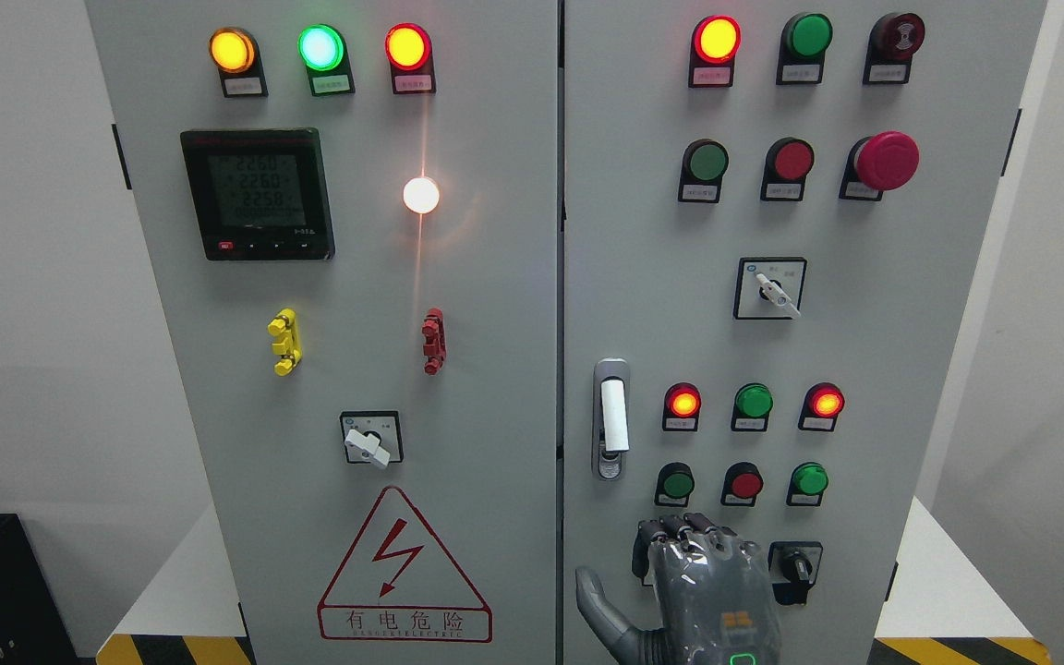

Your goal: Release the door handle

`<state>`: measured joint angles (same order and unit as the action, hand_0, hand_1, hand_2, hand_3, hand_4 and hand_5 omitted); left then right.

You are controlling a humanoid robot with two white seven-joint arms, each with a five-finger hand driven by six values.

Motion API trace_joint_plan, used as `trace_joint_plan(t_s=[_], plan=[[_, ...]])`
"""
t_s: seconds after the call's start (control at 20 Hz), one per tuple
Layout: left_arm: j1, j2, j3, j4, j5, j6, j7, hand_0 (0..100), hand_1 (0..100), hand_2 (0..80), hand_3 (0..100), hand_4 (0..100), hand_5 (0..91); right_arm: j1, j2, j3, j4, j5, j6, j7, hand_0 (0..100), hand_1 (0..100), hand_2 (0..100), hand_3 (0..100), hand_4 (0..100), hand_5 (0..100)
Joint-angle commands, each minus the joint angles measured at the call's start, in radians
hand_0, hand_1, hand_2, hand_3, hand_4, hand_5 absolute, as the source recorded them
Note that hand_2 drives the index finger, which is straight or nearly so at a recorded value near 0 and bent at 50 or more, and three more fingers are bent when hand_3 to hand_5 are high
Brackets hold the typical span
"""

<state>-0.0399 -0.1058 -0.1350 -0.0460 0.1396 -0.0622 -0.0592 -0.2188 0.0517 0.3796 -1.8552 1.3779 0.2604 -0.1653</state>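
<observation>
Cabinet (495, 277) of matte grey sheet metal, two flat doors; door handle (612, 417) on right door's left edge, a white rounded bar upright in a silvery oblong recess. Right robot hand (703, 582), glossy grey jointed plastic, sits below the handle and apart from it; fingers curled at the knuckles, thumb out to the left, nothing held. Round domed indicator lamps (683, 403) beside the handle.
</observation>
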Motion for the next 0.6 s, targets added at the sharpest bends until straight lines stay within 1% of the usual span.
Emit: trace_joint_plan(t_s=[0.0, 0.15, 0.3, 0.35, 0.45, 0.55], plan=[[0.0, 0.0, 0.0, 0.0, 0.0, -0.001, -0.001, 12, 56, 0.0, 0, 0, 0.0, -0.017, 0.0, -0.013, -0.024, 0.0, -0.001, 0.015, 24, 16, 93, 100, 90, 96], [0.0, 0.0, 0.0, 0.0, 0.0, -0.001, -0.001, 12, 56, 0.0, 0, 0, 0.0, -0.033, 0.004, -0.016, -0.022, 0.003, 0.0, 0.016, 24, 16, 97, 100, 93, 99], [0.0, 0.0, 0.0, 0.0, 0.0, -0.001, -0.001, 12, 56, 0.0, 0, 0, 0.0, -0.046, 0.008, -0.015, -0.022, 0.006, 0.0, 0.018, 23, 16, 99, 100, 94, 100], [0.0, 0.0, 0.0, 0.0, 0.0, -0.001, -0.001, 12, 56, 0.0, 0, 0, 0.0, -0.053, 0.01, -0.015, -0.021, 0.007, 0.0, 0.023, 23, 16, 99, 100, 94, 100], [0.0, 0.0, 0.0, 0.0, 0.0, -0.001, -0.001, 12, 56, 0.0, 0, 0, 0.0, -0.063, 0.013, -0.015, -0.021, 0.01, 0.0, 0.046, 22, 17, 100, 100, 95, 100], [0.0, 0.0, 0.0, 0.0, 0.0, -0.001, -0.001, 12, 56, 0.0, 0, 0, 0.0, -0.088, 0.019, -0.015, -0.016, 0.013, 0.003, 0.047, 22, 18, 100, 100, 95, 100]])
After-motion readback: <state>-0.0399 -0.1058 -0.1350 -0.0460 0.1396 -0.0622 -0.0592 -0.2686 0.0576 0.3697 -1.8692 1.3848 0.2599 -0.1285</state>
